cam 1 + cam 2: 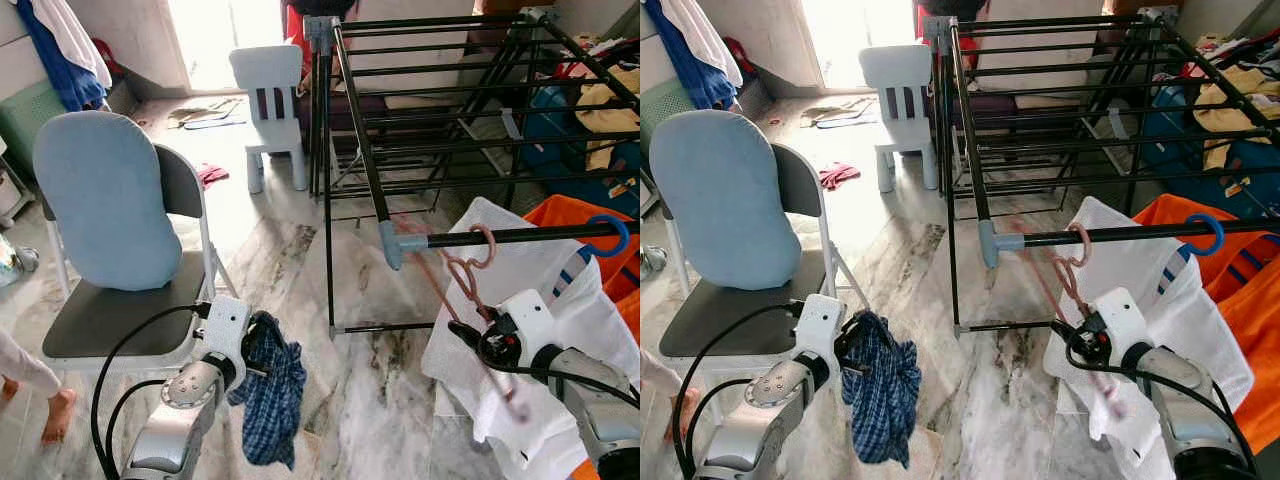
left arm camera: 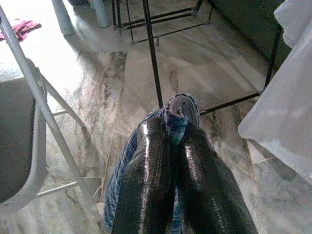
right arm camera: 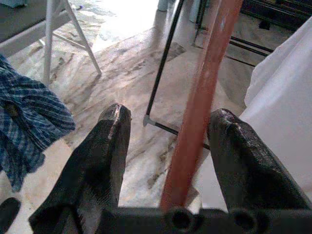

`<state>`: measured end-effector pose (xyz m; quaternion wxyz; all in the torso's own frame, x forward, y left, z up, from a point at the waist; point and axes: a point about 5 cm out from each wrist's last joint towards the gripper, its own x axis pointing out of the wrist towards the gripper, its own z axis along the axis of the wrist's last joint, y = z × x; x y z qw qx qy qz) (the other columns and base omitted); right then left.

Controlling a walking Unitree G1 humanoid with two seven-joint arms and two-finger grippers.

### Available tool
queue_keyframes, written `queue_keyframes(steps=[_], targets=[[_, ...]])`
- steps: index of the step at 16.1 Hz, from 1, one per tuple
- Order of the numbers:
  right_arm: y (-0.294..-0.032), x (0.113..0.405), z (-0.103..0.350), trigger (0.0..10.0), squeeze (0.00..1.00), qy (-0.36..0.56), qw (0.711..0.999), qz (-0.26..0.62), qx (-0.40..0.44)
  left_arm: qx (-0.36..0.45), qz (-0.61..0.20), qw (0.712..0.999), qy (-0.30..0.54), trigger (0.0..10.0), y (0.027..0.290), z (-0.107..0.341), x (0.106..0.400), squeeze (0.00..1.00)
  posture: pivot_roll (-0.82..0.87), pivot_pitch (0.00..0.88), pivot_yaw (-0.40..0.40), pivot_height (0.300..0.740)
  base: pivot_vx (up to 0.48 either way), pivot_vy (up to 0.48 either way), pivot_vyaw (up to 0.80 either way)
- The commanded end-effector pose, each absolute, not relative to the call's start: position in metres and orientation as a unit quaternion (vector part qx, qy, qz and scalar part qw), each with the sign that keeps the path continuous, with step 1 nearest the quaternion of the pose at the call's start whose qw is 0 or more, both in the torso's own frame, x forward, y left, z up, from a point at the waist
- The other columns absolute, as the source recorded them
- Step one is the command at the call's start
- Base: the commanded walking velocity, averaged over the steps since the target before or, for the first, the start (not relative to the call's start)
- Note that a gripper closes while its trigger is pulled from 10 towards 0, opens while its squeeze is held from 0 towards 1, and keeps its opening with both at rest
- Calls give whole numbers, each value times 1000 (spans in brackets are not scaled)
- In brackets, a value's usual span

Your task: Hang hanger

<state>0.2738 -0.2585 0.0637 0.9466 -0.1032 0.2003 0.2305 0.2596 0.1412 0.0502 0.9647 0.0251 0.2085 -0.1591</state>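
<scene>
Hanger hooked on rack bar, its pink arm between wide-spread fingers of right hand.

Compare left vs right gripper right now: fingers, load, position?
Left gripper: its black fingers are shut on a blue plaid cloth that hangs low beside the grey folding chair. Right gripper: its fingers stand open either side of the pink plastic hanger, which is hooked on the black drying rack rail, with a white garment draped below. Both are two-finger black grippers on silver arms.
</scene>
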Motion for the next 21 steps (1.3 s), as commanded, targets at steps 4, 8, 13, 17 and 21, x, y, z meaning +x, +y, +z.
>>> queue_keyframes(steps=[4,8,13,17,21], targets=[[-257,276,65,0,0,197,947,231,-106,34,-163,964,206,10000,142,53,260,0,-134,0,33,740,0,0,0],[-256,274,61,902,0,205,945,231,-107,37,-164,963,209,10000,142,53,260,0,-135,0,33,740,0,0,0],[-260,273,60,10000,0,212,945,221,-117,37,-165,962,213,10000,141,52,260,0,-138,0,35,740,0,0,0],[-260,271,58,7843,0,216,943,224,-121,38,-167,962,215,10000,140,51,259,0,-139,0,34,740,0,0,0],[-259,270,56,0,0,219,941,229,-121,37,-165,961,217,10000,140,51,259,0,-137,0,30,740,0,0,0]])
